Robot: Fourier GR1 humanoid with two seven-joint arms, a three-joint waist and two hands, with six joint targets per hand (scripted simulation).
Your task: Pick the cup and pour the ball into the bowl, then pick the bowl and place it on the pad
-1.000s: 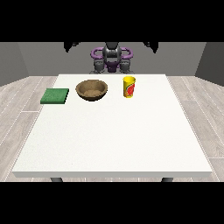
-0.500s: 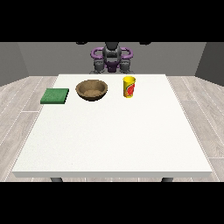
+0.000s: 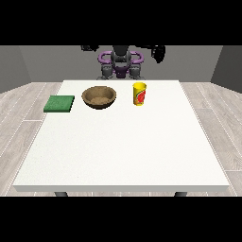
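Note:
A yellow cup (image 3: 139, 93) with a red mark stands upright on the white table (image 3: 123, 151), towards its far side. I cannot see the ball from this view. Left of the cup sits a brown wooden bowl (image 3: 99, 97), and further left a flat green pad (image 3: 59, 103) lies near the table's left edge. Both black hands are raised beside the robot's shoulders, well behind and above the table. The hand at the view's right (image 3: 159, 51) is behind and above the cup. The hand at the view's left (image 3: 88, 47) is behind and above the bowl. Neither touches anything.
The robot's torso (image 3: 121, 64) stands behind the table's far edge. The near part of the white table stretches towards the camera. Grey plank floor surrounds the table.
The hand at the view's right has come slightly lower and inward. Cup, bowl and pad have not moved.

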